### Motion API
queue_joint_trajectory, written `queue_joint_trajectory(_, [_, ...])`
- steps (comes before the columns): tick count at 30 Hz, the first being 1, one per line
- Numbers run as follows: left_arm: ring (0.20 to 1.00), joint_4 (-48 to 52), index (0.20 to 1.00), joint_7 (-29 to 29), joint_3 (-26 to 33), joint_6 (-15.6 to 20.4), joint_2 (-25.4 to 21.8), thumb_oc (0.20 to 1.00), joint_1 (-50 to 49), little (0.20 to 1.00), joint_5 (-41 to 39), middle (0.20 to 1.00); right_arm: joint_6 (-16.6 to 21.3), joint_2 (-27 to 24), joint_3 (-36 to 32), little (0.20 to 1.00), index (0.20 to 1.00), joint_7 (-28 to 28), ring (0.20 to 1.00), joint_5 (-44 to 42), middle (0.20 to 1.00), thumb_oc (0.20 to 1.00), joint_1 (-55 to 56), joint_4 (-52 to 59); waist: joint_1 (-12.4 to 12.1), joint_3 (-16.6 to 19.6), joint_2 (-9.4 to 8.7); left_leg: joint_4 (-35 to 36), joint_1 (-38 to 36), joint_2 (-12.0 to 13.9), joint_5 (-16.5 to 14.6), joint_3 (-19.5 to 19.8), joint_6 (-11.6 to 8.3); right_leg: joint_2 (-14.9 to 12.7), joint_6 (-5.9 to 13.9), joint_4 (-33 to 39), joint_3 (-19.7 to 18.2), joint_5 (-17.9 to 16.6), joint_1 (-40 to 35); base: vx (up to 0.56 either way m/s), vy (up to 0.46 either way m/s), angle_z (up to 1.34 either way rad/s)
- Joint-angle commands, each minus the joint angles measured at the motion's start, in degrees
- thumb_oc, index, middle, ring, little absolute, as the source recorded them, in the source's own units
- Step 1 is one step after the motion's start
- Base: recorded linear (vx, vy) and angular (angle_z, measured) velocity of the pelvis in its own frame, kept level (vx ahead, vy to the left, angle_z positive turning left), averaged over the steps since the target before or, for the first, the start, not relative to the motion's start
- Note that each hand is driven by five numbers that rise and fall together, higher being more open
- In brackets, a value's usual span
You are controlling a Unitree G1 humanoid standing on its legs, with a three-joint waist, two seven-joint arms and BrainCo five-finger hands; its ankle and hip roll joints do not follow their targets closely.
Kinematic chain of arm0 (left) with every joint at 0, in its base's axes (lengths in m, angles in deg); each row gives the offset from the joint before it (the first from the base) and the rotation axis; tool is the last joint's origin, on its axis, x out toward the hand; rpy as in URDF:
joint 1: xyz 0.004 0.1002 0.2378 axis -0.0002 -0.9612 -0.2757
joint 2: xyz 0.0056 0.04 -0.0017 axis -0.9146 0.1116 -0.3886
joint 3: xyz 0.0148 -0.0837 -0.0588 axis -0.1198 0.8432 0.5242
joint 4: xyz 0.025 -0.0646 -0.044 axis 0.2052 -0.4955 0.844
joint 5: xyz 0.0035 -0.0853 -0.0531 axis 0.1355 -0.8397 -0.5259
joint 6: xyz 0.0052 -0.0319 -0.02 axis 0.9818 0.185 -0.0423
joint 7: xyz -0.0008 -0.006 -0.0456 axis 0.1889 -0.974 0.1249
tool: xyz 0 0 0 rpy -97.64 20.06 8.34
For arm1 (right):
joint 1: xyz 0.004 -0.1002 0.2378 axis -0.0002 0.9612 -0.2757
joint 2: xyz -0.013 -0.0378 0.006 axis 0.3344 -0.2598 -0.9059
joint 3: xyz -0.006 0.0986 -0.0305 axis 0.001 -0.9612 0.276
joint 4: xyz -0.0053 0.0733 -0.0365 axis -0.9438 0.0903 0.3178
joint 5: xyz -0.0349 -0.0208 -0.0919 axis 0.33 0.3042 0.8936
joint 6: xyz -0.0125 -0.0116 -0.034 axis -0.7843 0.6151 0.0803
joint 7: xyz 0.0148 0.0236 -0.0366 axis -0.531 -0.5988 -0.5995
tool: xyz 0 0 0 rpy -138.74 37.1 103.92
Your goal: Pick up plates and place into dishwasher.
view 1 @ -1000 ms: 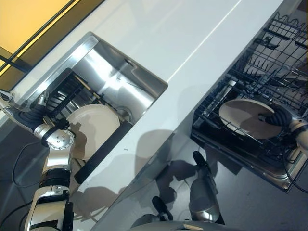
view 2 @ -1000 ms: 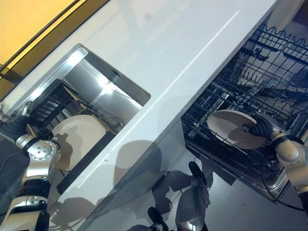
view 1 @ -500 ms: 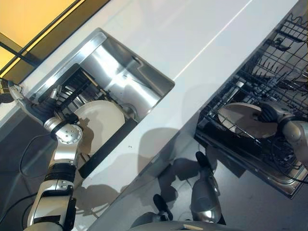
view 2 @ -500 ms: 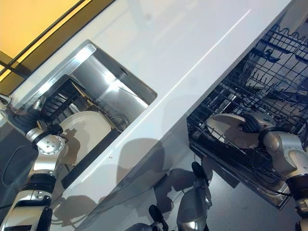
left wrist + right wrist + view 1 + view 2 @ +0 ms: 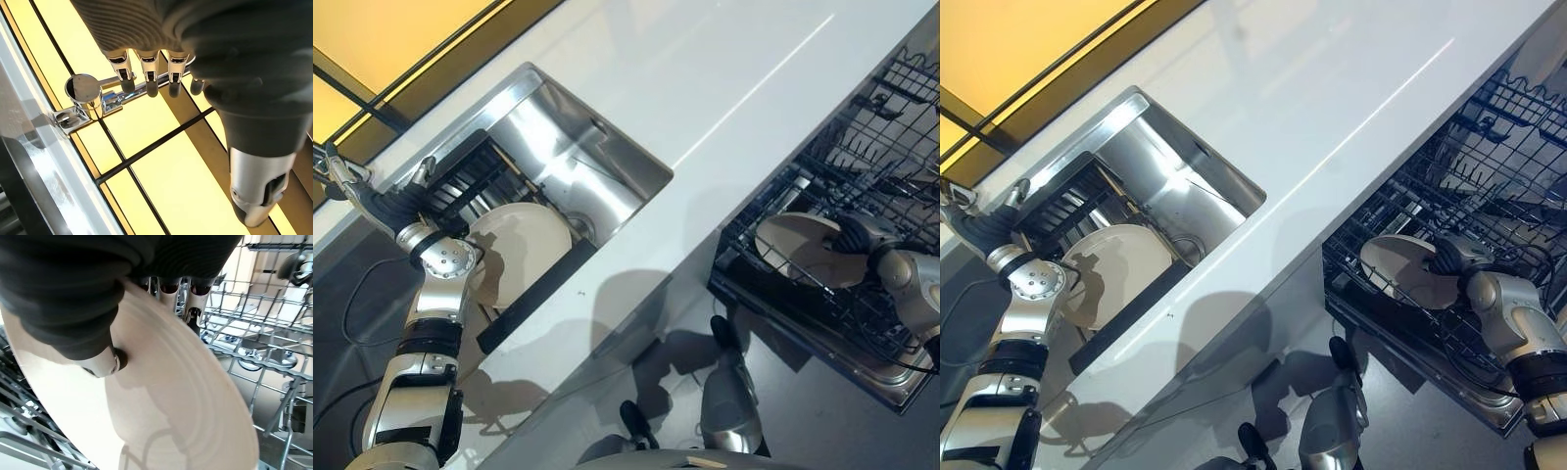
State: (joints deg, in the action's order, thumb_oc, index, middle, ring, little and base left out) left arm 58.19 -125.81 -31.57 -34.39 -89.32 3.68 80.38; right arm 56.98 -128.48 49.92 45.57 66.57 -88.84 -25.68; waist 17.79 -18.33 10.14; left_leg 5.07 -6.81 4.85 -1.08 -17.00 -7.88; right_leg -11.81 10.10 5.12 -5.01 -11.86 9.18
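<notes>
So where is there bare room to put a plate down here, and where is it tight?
The white counter between the sink and the dishwasher rack is bare. The sink is crowded at its left end by a dark rack and a plate. The right hand holds another plate among the rack's wires.

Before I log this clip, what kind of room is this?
Most likely a home kitchen: a stainless sink set into a white countertop, a plate lying in the sink, and a pulled-out dishwasher rack where the right hand holds another plate.
</notes>
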Motion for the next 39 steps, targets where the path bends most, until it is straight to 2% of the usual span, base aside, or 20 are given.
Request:
queue_joint_trajectory(1, [1.000, -1.5, 1.000, 0.3, 0.3, 0.8, -5.3, 1.000, 2.9, 1.000, 0.9, 1.000, -1.1, 5.8, 6.0, 1.000, 1.000, -0.2, 1.000, -1.1, 1.000, 1.000, 11.0, -6.0, -1.7, 2.6, -2.35, -2.7, 6.5, -0.6, 1.2, 3.3, 1.48, -0.9, 0.11, -8.1, 1.6, 11.0, -0.6, 0.04, -0.121, 0.05])
queue_joint_trajectory(10, [1.000, -1.4, 1.000, 4.1, 2.5, -0.9, -6.5, 1.000, -0.6, 1.000, 2.1, 1.000, -2.2, 8.8, 0.0, 1.000, 1.000, -5.1, 1.000, -3.2, 1.000, 1.000, 16.8, -1.5, -2.1, 5.3, -5.07, -1.8, 3.9, 1.4, 1.3, 4.0, 1.45, 1.6, -0.70, -6.8, 2.0, 11.2, -4.1, 0.03, -0.114, 0.07])
queue_joint_trajectory(13, [1.000, -2.4, 1.000, 8.0, 3.0, -3.3, -8.0, 1.000, -2.2, 1.000, 3.9, 1.000, -2.0, 9.3, -2.5, 1.000, 1.000, -7.2, 1.000, -4.3, 1.000, 1.000, 18.6, 1.0, -2.2, 6.5, -5.82, -1.4, 2.9, 2.3, 1.5, 4.2, 1.34, 2.8, -1.02, -6.6, 2.2, 11.4, -5.3, 0.04, -0.118, 0.09])
queue_joint_trajectory(20, [1.000, -4.6, 1.000, 18.8, 3.0, -7.6, -10.4, 1.000, -7.2, 1.000, 7.3, 1.000, -2.4, 8.1, -10.8, 1.000, 1.000, -5.9, 1.000, -4.6, 1.000, 1.000, 22.3, 12.4, -2.2, 9.1, -6.02, -2.1, 1.4, 4.2, 1.5, 4.4, 1.00, 5.8, -2.39, -7.2, 2.2, 12.9, -7.1, 0.05, -0.061, 0.00])
queue_joint_trajectory(22, [1.000, -4.8, 1.000, 21.5, 2.9, -8.9, -10.9, 1.000, -9.2, 1.000, 9.5, 1.000, -2.9, 7.4, -13.1, 1.000, 1.000, -4.0, 1.000, -4.1, 1.000, 1.000, 23.1, 16.0, -2.2, 9.6, -6.01, -3.9, 1.2, 4.5, 1.0, 4.5, 0.81, 6.5, -2.94, -7.1, 1.7, 12.9, -7.7, 0.07, 0.000, -0.01])
queue_joint_trajectory(24, [1.000, -5.1, 1.000, 23.5, 3.1, -9.2, -11.1, 1.000, -11.4, 1.000, 11.3, 1.000, -3.4, 6.3, -14.9, 1.000, 1.000, -2.3, 1.000, -4.0, 1.000, 1.000, 23.4, 19.2, -2.4, 10.0, -6.42, -8.7, 1.7, 4.3, -0.6, 5.5, 0.39, 6.9, -3.77, -6.9, 0.8, 12.6, -8.2, 0.11, 0.013, -0.06])
queue_joint_trajectory(26, [1.000, -5.3, 1.000, 25.8, 3.0, -9.2, -11.6, 1.000, -13.2, 1.000, 13.0, 1.000, -3.7, 5.5, -16.1, 1.000, 1.000, -0.9, 1.000, -3.8, 1.000, 1.000, 23.5, 21.0, -3.3, 9.8, -6.98, -13.7, 3.7, 4.0, -1.7, 8.3, 0.35, 7.1, -4.34, -6.9, -0.7, 12.2, -8.9, 0.16, 0.032, -0.12])
queue_joint_trajectory(28, [1.000, -4.6, 1.000, 27.6, 3.3, -10.0, -12.6, 1.000, -15.0, 1.000, 14.4, 1.000, -4.0, 4.9, -16.4, 1.000, 1.000, 0.1, 1.000, -4.2, 1.000, 1.000, 23.3, 22.5, -4.5, 9.5, -7.25, -13.0, 4.3, 3.1, -2.0, 12.0, 1.18, 7.2, -4.34, -7.3, -2.2, 12.2, -9.5, 0.20, 0.114, -0.40])
queue_joint_trajectory(29, [1.000, -4.3, 1.000, 29.2, 3.4, -10.6, -13.6, 1.000, -16.3, 1.000, 14.2, 1.000, -4.3, 4.4, -16.0, 1.000, 1.000, 0.2, 1.000, -4.8, 1.000, 1.000, 22.7, 23.4, -5.8, 9.4, -7.05, -9.9, 4.3, 2.2, -1.1, 16.1, 1.72, 7.6, -4.30, -7.4, -3.7, 12.6, -9.8, 0.19, 0.168, -0.45])
queue_joint_trajectory(31, [1.000, -4.2, 1.000, 31.3, 3.4, -11.4, -14.6, 1.000, -17.0, 1.000, 14.2, 1.000, -5.7, 3.4, -15.2, 1.000, 1.000, -1.1, 1.000, -6.2, 1.000, 1.000, 21.2, 24.0, -7.0, 9.3, -7.05, -8.9, 4.3, 0.8, -1.1, 18.8, 2.06, 7.5, -4.11, -7.7, -4.8, 13.4, -10.1, 0.10, 0.203, -0.57])
queue_joint_trajectory(35, [1.000, -5.9, 1.000, 33.2, 1.6, -12.6, -15.7, 1.000, -15.5, 1.000, 12.4, 1.000, -6.0, 2.4, -16.7, 1.000, 1.000, -4.0, 1.000, -9.0, 1.000, 1.000, 19.8, 24.8, -5.5, 8.5, -5.55, -7.0, 3.8, 0.7, -0.8, 16.1, 1.90, 5.8, -3.02, -9.8, -4.2, 13.9, -7.6, -0.04, 0.276, -0.92])
queue_joint_trajectory(39, [1.000, -7.6, 1.000, 33.1, 2.2, -11.9, -16.9, 1.000, -15.7, 1.000, 13.7, 1.000, -4.0, 3.0, -18.3, 1.000, 1.000, -4.4, 1.000, -11.0, 1.000, 1.000, 21.9, 26.5, -4.2, 8.3, -5.60, -6.1, 2.6, -0.4, -1.4, 13.7, 2.62, 4.1, -1.62, -10.1, -4.3, 13.3, -7.0, 0.04, 0.204, -0.17])
